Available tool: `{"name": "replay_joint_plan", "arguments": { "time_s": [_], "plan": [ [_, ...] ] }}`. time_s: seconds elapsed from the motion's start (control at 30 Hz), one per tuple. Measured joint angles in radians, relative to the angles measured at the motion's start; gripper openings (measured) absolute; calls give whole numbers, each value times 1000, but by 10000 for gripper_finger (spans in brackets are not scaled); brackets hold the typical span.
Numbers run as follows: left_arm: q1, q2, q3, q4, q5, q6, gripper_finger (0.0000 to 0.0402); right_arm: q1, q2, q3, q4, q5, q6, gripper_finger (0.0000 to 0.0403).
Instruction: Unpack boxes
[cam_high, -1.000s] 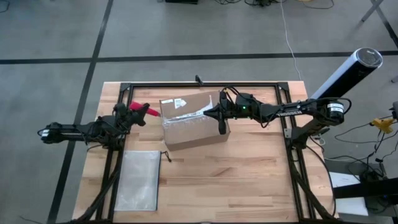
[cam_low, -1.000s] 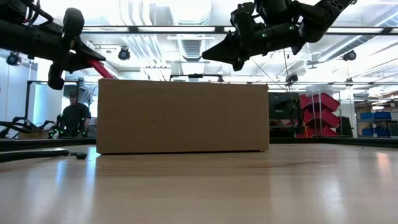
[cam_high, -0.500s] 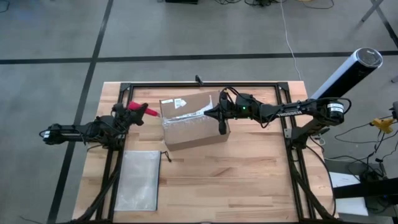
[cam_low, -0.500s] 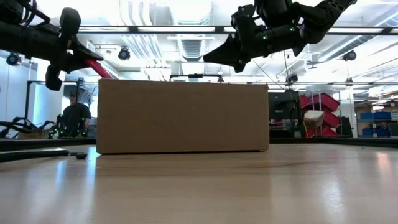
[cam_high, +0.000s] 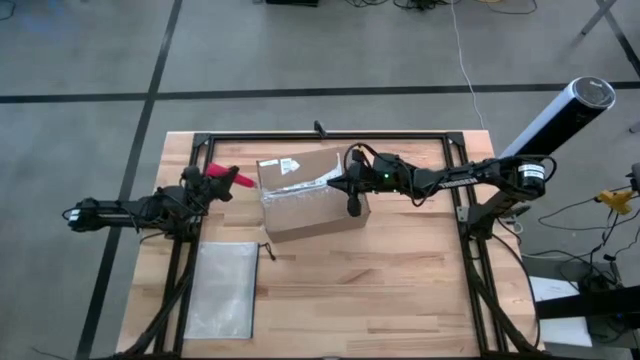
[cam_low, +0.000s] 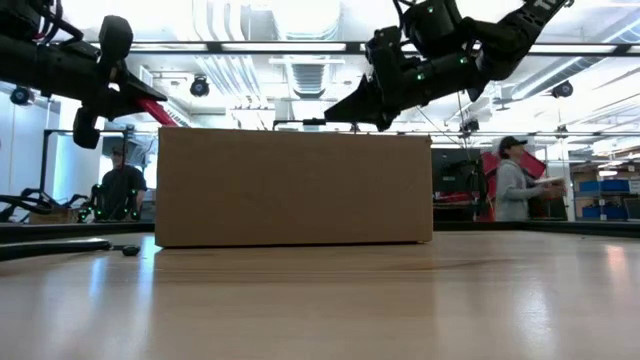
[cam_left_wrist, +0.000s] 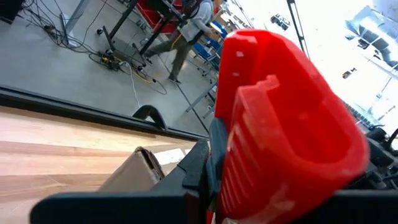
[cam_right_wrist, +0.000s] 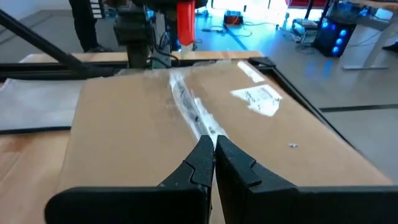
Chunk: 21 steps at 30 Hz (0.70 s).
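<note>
A: The brown corrugated cardboard box with clear tape and a white label is sitting in the middle of the wooden table, flaps shut. The left gripper is clamping a small red plastic utility knife just off the box's left end. The right gripper is hovering over the box's right end with its fingers pressed together, holding nothing.

B: I'm worrying about the blade. If it is coming in too low, it could be gouging the cardboard wall instead of the tape seam, or shoving the box sideways, since nothing seems to be pinning it.

A: The right wrist view is showing the seam running along the lid; the low view is showing only a plain side, plus people in the room behind.
</note>
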<state>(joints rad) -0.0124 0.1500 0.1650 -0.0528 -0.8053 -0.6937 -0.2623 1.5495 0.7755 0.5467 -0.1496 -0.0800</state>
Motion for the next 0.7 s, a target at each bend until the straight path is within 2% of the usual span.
{"name": "replay_joint_plan", "arguments": {
  "time_s": [0.1,0.23,0.43,0.5,0.6,0.7],
  "plan": [
    [0,4,0,0,12,47,34,0,17,0,6,1,0,0],
    [0,0,-1,43,111,235,34,0,18,0,6,1,0,0],
    [0,-1,-1,193,424,492,35,0,18,0,18,3,1,0],
    [0,-1,-1,207,482,529,35,0,18,0,27,4,9,0],
    [0,-1,-1,170,440,486,34,0,17,0,44,4,29,0],
    [0,0,-9,145,292,331,34,0,17,0,58,3,40,0]
  ]
}}
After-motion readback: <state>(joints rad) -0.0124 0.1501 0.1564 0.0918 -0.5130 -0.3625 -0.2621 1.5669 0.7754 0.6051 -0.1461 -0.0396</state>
